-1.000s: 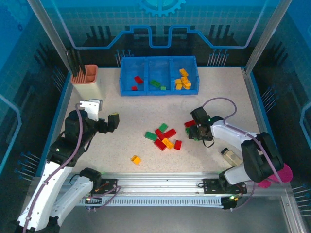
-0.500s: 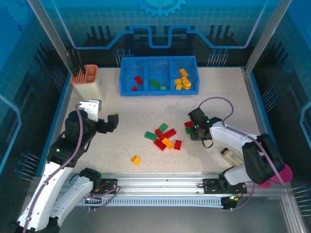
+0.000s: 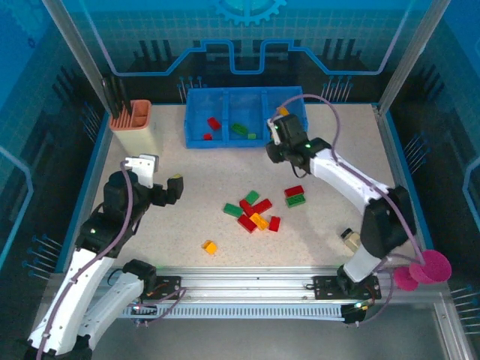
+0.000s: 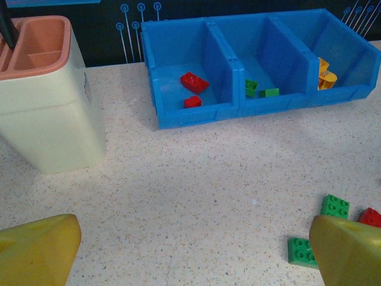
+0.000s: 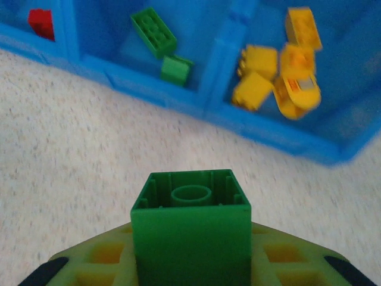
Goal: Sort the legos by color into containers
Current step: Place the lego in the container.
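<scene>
Speckled bench [image 3: 210, 202], far edge: right gripper [image 3: 276, 150] pinches a green brick [image 5: 190, 229], likely light and slick, by flat sides; left gripper [image 4: 190, 253] gapes empty.

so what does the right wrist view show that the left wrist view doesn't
Right wrist, not left wrist: a green brick clamped in the right gripper, hollow underside toward the camera.
Left wrist, not right wrist: the peach holder, loose green bricks and a loose red brick on the table, and the open left gripper.
Both: the blue bin, with red bricks, green bricks and yellow bricks in separate compartments.
</scene>
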